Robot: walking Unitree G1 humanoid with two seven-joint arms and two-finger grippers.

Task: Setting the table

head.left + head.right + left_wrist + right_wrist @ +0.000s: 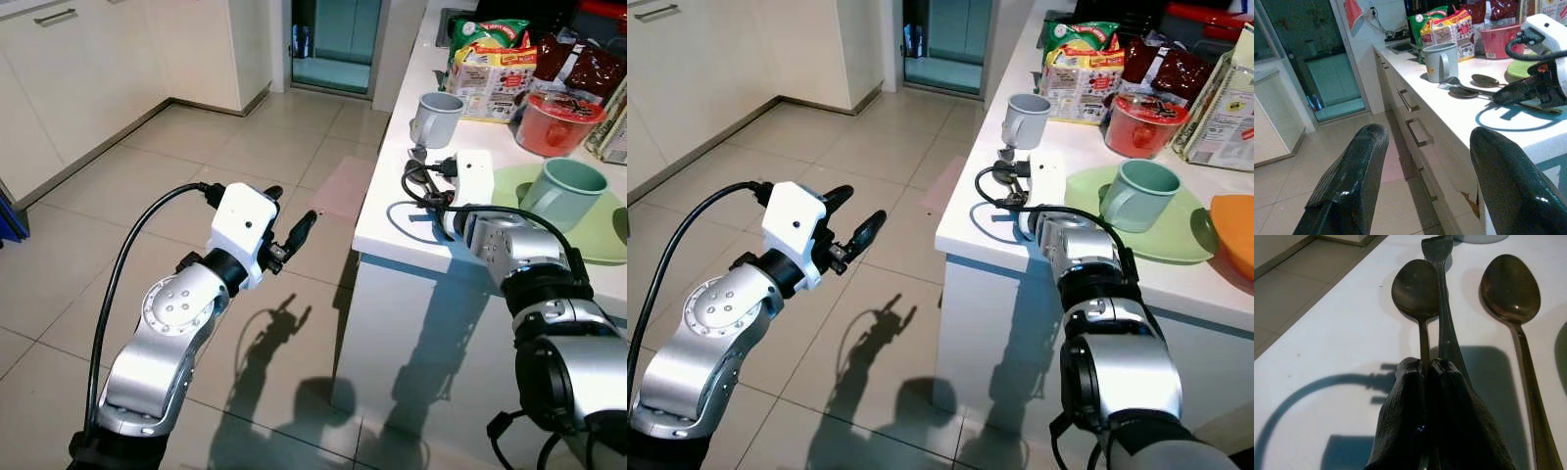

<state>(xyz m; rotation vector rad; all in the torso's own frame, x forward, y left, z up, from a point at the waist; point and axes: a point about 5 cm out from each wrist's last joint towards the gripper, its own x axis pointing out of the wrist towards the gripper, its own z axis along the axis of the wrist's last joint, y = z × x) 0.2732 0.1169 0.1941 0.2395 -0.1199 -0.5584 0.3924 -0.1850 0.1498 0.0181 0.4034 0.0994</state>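
On the white desk (999,230), close to its front edge, three pieces of dark metal cutlery lie side by side: a spoon (1416,293) with a tarnished oval bowl, a fork (1442,303) whose handle crosses just beside it, and a second spoon (1511,289) a little apart, its bowl catching a dull shine. The right end effector (1425,382) rests low over them with its two black fingers pressed together; the handle of the first spoon runs in under the fingertips, and whether it is actually pinched cannot be told.

Just beyond the cutlery stands a grey mug (1026,119), and further along the desk a pale green mug (1138,194) sits on a light green plate (1185,240). Behind these are a red bowl (1144,124) and a yellow and green food packet (1080,73); its lettering is too small to read. Part of an orange object (1234,235) shows beside the plate.

The left end effector (854,220) hangs in the air over the tiled floor (147,186), well apart from the desk, its fingers (1352,181) spread wide with nothing between them
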